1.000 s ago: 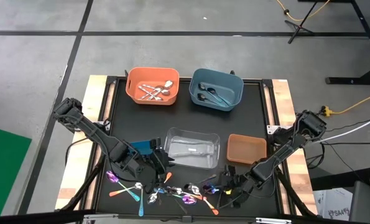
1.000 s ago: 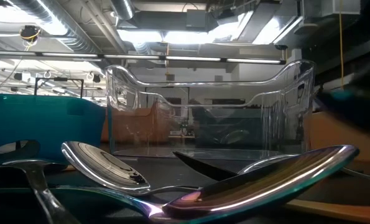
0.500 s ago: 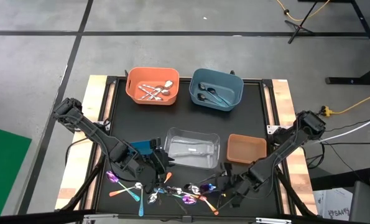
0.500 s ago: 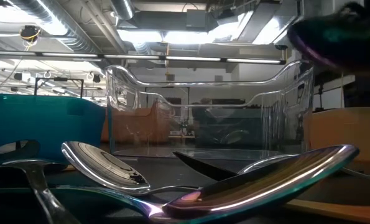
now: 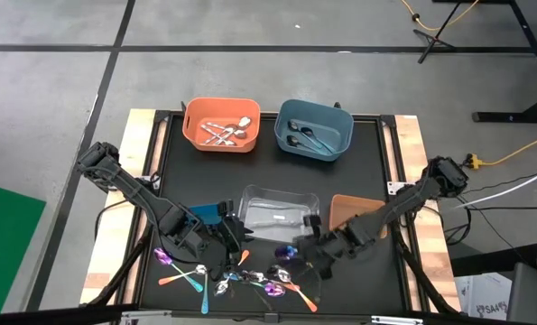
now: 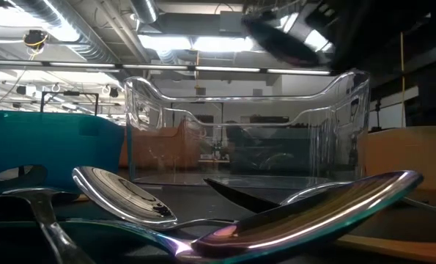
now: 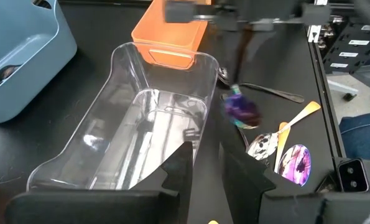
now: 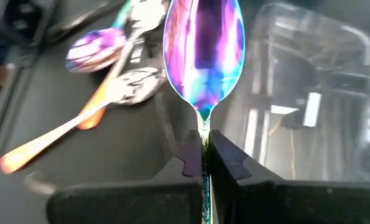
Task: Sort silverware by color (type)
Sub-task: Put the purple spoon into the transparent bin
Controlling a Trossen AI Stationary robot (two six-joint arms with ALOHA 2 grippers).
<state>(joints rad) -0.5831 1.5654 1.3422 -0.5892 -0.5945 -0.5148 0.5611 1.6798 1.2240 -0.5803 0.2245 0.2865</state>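
The desk (image 5: 390,135) shows a sort that looks partly done: the orange bin (image 5: 220,124) at the far side already holds several silver pieces, the blue bin (image 5: 314,129) beside it holds a few dark ones, and the clear bin (image 5: 279,215) in the middle has something lying in it that I cannot make out. The brown bin (image 5: 356,213) looks empty as far as its visible part shows. A loose pile of silverware (image 5: 241,276) with orange, teal and purple pieces waits along the near edge, so I judge much is left. The right claw (image 5: 306,247) is clenched on the stem of a purple-teal spoon (image 8: 203,46), carried just beside the clear bin's near corner. The left claw (image 5: 235,236) hovers partly parted over the near pile, holding nothing. Compared with a second earlier, the right arm has swung from the near right corner toward the clear bin with the spoon lifted off the pile; the left arm has not moved.
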